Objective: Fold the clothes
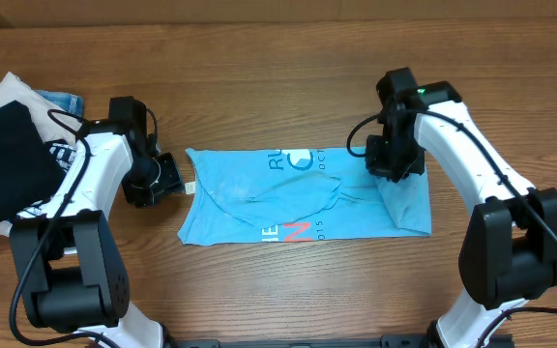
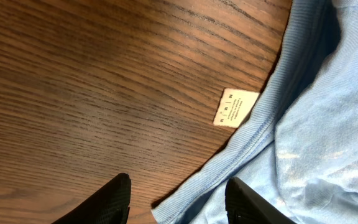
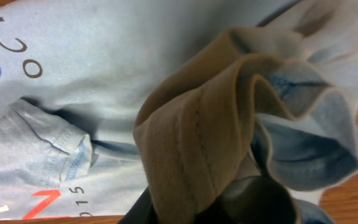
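Sky-blue T-shirt (image 1: 298, 198) lies lengthwise between the arms on the table (image 1: 278, 58).
Right jaws clench bunched fabric at its right end; left jaws stand released, empty, just left of the collar edge (image 2: 248, 140).

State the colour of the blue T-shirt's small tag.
The small rectangular tag is white with faint print; left wrist view best.

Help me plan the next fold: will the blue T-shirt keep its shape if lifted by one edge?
Probably not: the T-shirt bunches into folds at the right pincer, so it likely droops. Its thin, wrinkled knit looks light, probably crumpling if pushed.
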### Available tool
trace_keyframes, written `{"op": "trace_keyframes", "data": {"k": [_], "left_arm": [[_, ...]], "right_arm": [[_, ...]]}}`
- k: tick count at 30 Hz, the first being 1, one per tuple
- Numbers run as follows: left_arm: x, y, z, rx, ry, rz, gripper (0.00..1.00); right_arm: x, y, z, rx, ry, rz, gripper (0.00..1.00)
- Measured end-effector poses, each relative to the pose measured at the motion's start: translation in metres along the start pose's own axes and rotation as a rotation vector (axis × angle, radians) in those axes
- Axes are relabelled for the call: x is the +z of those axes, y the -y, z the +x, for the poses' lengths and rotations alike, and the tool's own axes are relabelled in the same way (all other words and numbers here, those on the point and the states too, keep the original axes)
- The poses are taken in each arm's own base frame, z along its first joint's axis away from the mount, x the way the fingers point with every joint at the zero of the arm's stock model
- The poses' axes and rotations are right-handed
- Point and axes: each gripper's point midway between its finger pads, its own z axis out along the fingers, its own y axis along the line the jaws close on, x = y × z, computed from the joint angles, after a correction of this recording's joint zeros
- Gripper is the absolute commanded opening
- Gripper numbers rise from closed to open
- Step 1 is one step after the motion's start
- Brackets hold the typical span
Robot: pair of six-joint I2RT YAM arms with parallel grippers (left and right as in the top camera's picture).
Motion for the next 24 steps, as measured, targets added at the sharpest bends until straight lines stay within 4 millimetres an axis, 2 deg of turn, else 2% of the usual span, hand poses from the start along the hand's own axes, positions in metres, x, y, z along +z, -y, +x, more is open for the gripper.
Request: {"op": "trace_keyframes", "data": {"k": [4,7,10,12,16,20,24], "left_arm": [[0.000,0.000,0.000,0.000,0.000,0.000,0.52],[0.000,0.000,0.000,0.000,0.000,0.000,0.53],[0.000,0.000,0.000,0.000,0.000,0.000,0.52],[0.000,0.000,0.000,0.000,0.000,0.000,0.52],[0.000,0.000,0.000,0.000,0.000,0.000,0.53],[0.000,0.000,0.000,0.000,0.000,0.000,0.52],[0.000,0.000,0.000,0.000,-0.001,0.000,0.53]], "right_arm": [[0.006,-0.012,0.003,-0.032,0.006,-0.013,0.24],[0.007,-0.024,0.009,-0.068,-0.012,-0.044,0.43],[0.007,-0.037,0.015,-0.134,-0.027,-0.085,0.45],[0.007,-0.039,0.016,-0.151,-0.028,-0.092,0.47],[0.008,-0.026,0.010,-0.135,-0.004,-0.020,0.49],[0.007,0.002,0.000,-0.028,0.031,0.081,0.49],[0.006,0.008,-0.002,0.009,0.036,0.089,0.49]]}}
